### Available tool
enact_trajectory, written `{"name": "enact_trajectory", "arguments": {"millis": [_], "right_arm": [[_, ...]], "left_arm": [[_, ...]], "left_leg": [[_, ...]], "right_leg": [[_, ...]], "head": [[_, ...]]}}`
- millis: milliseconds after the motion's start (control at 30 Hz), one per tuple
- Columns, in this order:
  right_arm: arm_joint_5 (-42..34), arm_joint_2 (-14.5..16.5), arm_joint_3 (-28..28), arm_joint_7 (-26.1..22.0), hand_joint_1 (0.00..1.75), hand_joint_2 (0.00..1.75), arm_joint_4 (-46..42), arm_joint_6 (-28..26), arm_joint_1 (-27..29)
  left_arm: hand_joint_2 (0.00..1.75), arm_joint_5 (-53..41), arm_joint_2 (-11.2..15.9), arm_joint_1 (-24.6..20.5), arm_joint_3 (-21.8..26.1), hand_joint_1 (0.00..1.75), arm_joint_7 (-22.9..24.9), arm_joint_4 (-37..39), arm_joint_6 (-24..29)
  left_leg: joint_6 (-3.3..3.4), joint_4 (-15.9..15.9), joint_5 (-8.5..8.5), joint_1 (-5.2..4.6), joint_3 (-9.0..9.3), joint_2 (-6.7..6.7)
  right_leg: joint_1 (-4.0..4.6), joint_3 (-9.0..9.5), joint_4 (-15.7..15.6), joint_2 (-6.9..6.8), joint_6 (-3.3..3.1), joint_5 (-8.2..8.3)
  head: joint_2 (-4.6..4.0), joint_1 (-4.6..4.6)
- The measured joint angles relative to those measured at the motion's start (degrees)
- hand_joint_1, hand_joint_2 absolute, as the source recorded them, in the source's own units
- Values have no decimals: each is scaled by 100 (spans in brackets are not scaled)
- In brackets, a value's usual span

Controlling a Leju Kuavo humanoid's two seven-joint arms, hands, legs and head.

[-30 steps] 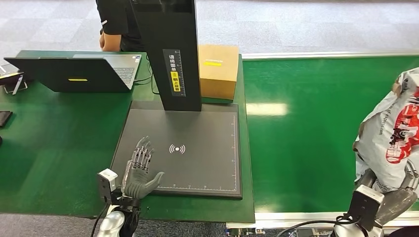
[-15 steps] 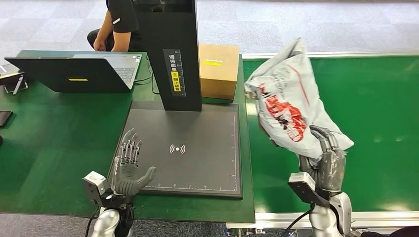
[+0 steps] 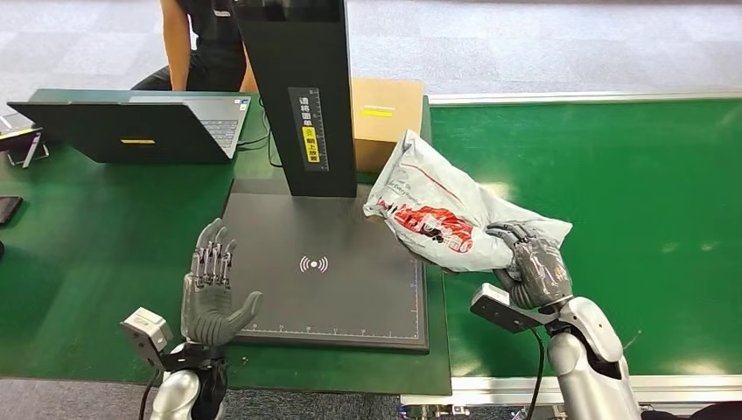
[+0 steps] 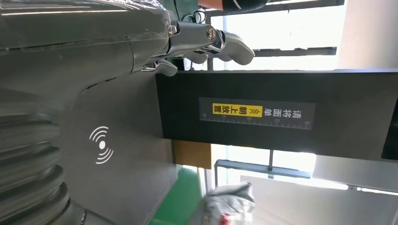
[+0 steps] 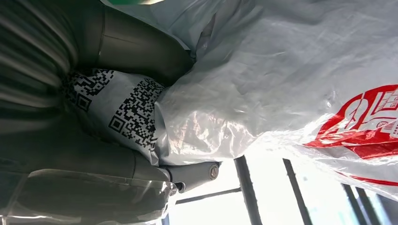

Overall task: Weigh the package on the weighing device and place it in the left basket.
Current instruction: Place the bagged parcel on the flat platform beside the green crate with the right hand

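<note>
Above the scale platform's (image 3: 350, 262) edge, right hand (image 3: 534, 271) grips the package (image 3: 437, 223); left hand's (image 3: 210, 293) fingers spread.

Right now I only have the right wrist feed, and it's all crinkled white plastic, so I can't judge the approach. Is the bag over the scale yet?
Observer: Partly. In the head view the white plastic mailer bag with red print hangs with one end above the right edge of the flat dark grey weighing platform, not resting on it.
Operator: Where's my right hand?
Observer: The right hand grips the bag's other end, over the green belt beside the platform.
Operator: Is the left hand in the way?
Observer: The left hand is raised, fingers apart, at the platform's near left corner, holding nothing.
Operator: Anything behind the platform?
Observer: A black upright column with a yellow label rises at its back edge.
</note>
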Motion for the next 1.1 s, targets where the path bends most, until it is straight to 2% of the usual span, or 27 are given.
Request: {"name": "enact_trajectory", "arguments": {"millis": [300,433,600,900,1100], "right_arm": [[248,-367,851,-449,175,175,705,27,-726],[98,-416,1347,-753,175,175,906,98,-1059],[-5,-417,2011,-868,175,175,1139,134,-1432],[-33,-176,3299,-551,175,175,2019,229,-2455],[-52,70,3744,-420,175,175,2840,-10,-2903]], "left_arm": [[175,-18,17,-2,-56,0,0,-26,17],[175,-13,20,-12,-74,0,0,-26,2],[175,7,22,-51,-143,0,0,-14,-17],[175,74,27,-172,-229,0,0,86,-2],[175,112,50,-161,-243,0,0,128,-14]], "left_leg": [[-1,0,1,0,1,2],[-1,0,1,0,1,2],[-1,0,1,0,-2,0],[-7,0,5,0,-1,1],[-7,0,5,0,-2,-2]], "right_leg": [[0,-1,1,1,0,0],[1,-2,1,1,0,0],[1,-2,3,0,0,0],[1,-3,6,0,-1,0],[0,-3,7,-2,0,0]], "head": [[0,1],[0,0],[0,0],[0,-1],[0,-1]]}}
